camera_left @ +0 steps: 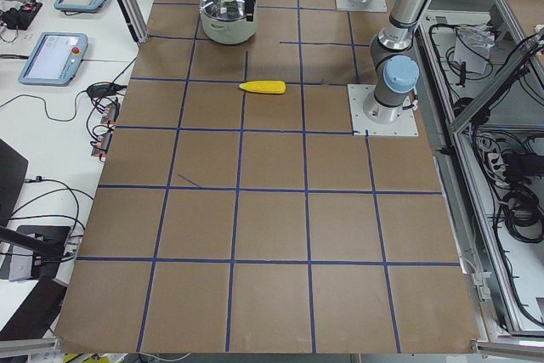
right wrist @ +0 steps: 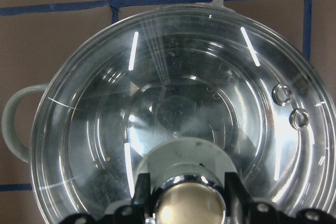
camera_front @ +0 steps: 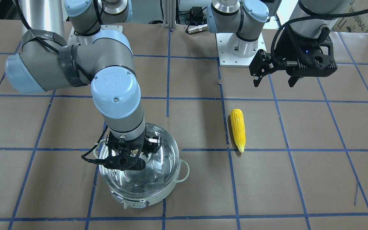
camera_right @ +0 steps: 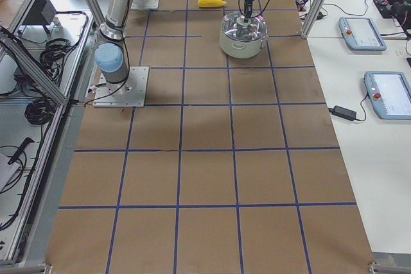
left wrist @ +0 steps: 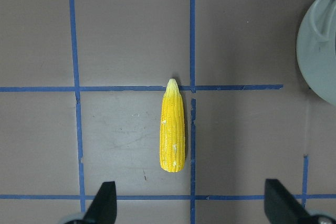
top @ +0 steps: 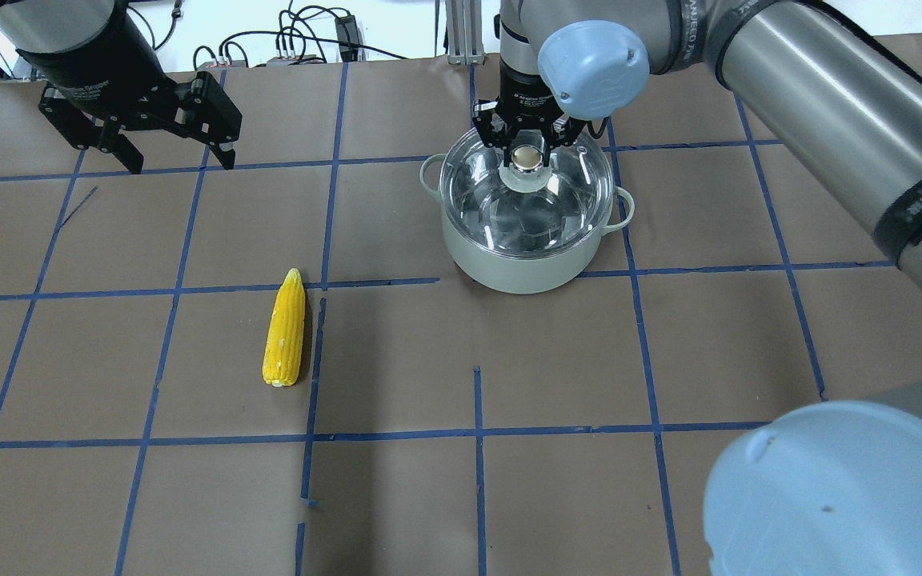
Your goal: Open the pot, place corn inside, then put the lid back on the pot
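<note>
The pot [top: 519, 268] stands on the bench [top: 557, 480] with the lid [top: 527, 204] seated on its rim. The right jaws come straight down over the lid's centre and are closed on the knob [right wrist: 189, 205], one finger pressed against each side. Through the glass the steel inside shows with nothing in it.

The corn [top: 285, 330] lies flat on the bench, well apart from the pot on the robot's left. It sits just beside a blue tape line [left wrist: 192, 129], with its pointed tip at a crossing line and aimed away from the robot. The left jaws hang above the bench beyond the corn, spread wide and holding nothing.
</note>
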Available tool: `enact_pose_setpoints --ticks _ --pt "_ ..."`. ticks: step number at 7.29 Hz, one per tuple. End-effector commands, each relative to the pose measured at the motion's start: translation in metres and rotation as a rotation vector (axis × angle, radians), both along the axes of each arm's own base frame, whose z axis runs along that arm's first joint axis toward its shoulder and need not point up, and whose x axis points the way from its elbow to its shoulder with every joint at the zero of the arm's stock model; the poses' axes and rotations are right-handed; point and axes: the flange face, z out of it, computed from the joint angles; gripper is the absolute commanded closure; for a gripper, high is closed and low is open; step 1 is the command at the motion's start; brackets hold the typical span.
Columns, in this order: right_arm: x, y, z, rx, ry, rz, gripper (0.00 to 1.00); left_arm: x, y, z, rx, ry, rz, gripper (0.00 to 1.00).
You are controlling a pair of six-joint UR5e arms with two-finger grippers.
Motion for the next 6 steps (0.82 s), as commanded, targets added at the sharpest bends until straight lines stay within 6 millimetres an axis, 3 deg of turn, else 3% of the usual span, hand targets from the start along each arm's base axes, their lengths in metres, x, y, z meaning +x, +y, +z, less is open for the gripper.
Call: enact_pose_setpoints --ticks 1,2,3,4,6 --pt "-0.009 0.004 0.027 0.003 0.006 -0.009 0.7 0.002 -0.007 -0.019 0.015 0.009 0.007 0.0" --pt "-0.018 0.006 0.056 0.009 0.006 -0.016 0.7 0.003 -0.004 -0.016 -0.002 -0.002 0.005 0.0" --pt "-0.028 0.006 0.082 0.012 0.007 0.002 0.7 0.002 0.001 -0.023 0.018 -0.004 0.001 0.0" --pt "-0.049 0.006 0.106 0.021 0.006 -0.01 0.74 0.004 -0.007 -0.037 0.034 0.001 0.002 0.0" --pt "-0.127 0.01 0.142 0.025 -0.004 -0.008 0.77 0.002 -0.009 -0.136 0.165 0.015 0.001 0.0"
